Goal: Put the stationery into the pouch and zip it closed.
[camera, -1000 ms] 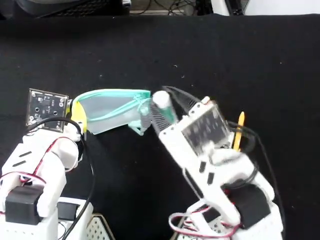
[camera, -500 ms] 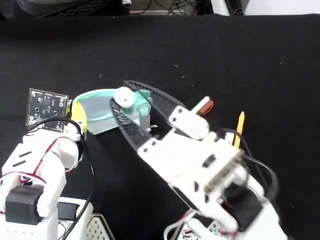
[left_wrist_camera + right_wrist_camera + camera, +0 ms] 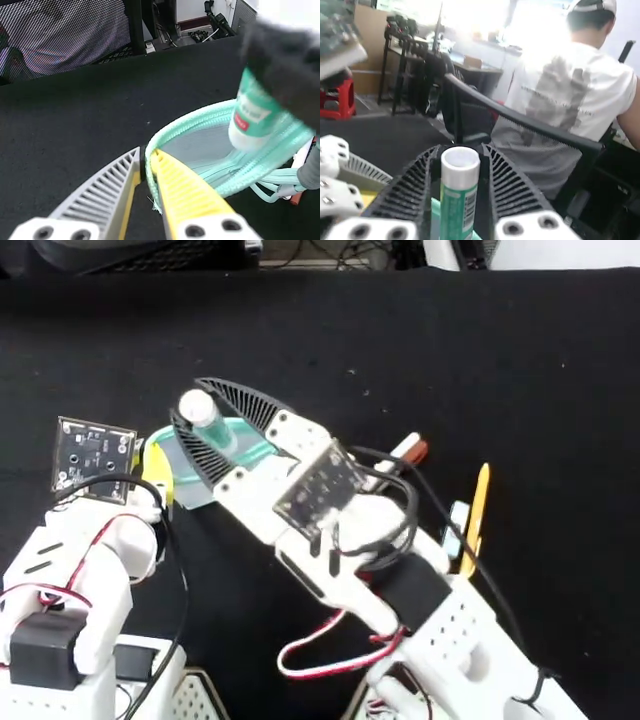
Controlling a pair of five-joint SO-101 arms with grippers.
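Over pouch | right pincer clasps glue stick | left pincer nips rim

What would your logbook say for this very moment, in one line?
left gripper: shut on pouch rim | right gripper: holds glue stick at pouch mouth | not yet in: yellow pen, marker | pouch open
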